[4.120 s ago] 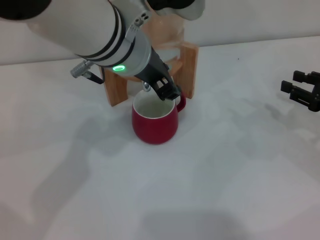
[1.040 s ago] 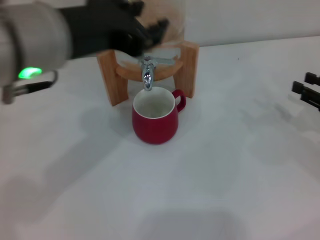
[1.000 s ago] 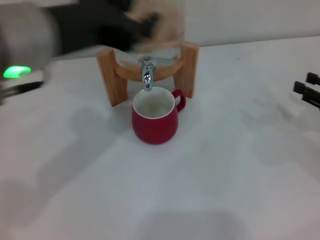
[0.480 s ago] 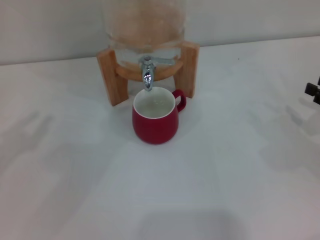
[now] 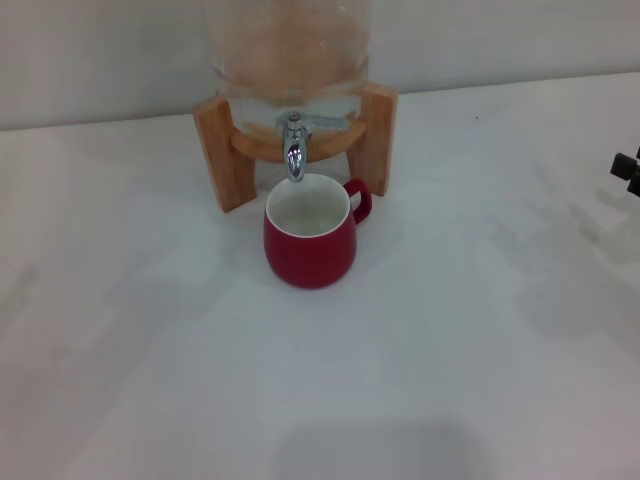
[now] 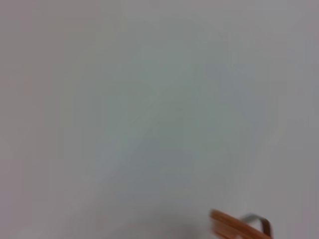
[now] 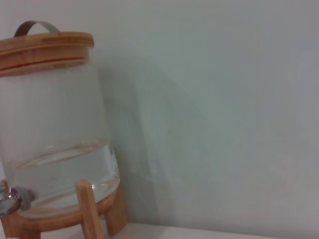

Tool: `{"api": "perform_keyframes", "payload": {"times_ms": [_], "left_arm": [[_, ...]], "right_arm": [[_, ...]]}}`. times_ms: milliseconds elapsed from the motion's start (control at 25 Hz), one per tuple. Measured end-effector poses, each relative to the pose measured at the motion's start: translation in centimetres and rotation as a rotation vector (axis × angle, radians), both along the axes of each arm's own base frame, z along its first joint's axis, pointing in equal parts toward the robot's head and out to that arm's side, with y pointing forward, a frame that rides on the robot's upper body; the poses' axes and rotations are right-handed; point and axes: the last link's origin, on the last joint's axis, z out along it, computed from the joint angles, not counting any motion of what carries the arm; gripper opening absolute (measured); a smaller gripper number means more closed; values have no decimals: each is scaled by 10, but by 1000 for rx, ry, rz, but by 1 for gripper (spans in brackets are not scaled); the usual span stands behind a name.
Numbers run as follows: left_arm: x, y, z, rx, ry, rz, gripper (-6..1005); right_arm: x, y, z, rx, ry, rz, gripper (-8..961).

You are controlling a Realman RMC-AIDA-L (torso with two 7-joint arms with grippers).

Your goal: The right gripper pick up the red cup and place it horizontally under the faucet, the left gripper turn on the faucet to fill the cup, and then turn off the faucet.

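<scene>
The red cup (image 5: pixel 309 243) stands upright on the white table directly below the faucet (image 5: pixel 294 150), with its handle pointing right. The faucet is a chrome spigot sticking out of the clear glass jar (image 5: pixel 290 55) on a wooden stand (image 5: pixel 222 150). It also shows at the edge of the right wrist view (image 7: pixel 10 200). No stream shows at the spout. Only a black tip of my right gripper (image 5: pixel 628 170) shows at the far right edge of the head view, well away from the cup. My left gripper is out of view.
The jar (image 7: pixel 55 134) holds water in its lower part and has a wooden lid (image 7: pixel 45 50) with a metal handle. The left wrist view shows mostly blank wall and a corner of that lid (image 6: pixel 234 226). White tabletop (image 5: pixel 320 380) spreads in front of the cup.
My left arm has drawn back from the faucet to the left and left the head view. My right gripper has slid further off the right edge. The cup has not moved.
</scene>
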Motion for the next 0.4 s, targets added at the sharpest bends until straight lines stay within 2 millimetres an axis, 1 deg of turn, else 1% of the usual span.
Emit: {"api": "perform_keyframes", "payload": {"times_ms": [120, 360, 400], "left_arm": [[-8, -2, 3, 37, -21, 30, 638], [-19, -4, 4, 74, -43, 89, 869], [-22, -6, 4, 86, -53, 104, 869]], "right_arm": [[-1, 0, 1, 6, 4, 2, 469], [0, -1, 1, 9, 9, 1, 469], [0, -1, 1, 9, 10, 1, 469]]}}
